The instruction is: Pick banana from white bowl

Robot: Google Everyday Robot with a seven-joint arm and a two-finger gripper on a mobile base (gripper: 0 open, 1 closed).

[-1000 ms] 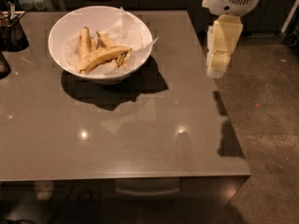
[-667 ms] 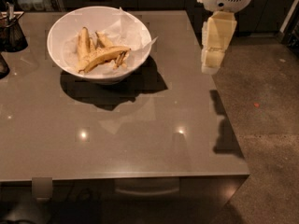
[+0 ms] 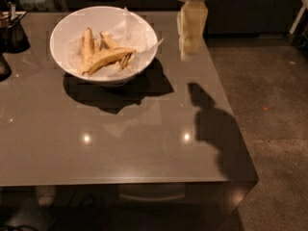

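The end effector (image 3: 191, 47) hangs beside the white bowl (image 3: 62, 30), with the banana (image 3: 108, 57) inside the bowl.
Camera view: the banana lies on crumpled paper (image 3: 139, 32) in the white bowl, among shorter bananas (image 3: 87, 42), toward the far left of the counter (image 3: 120, 143). The end effector hangs over the counter's right edge, apart from the bowl; released or clenched, I cannot tell.

Kitchen-like room: glossy table (image 3: 120, 150), dark cabinets (image 3: 245, 11), concrete floor (image 3: 274, 134); gripper (image 3: 191, 48) hangs over table's far right.

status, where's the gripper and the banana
Gripper hanging right of white bowl, not over it. Banana lying in bowl, untouched. Shorter bananas crowd it; paper sticks past right rim.
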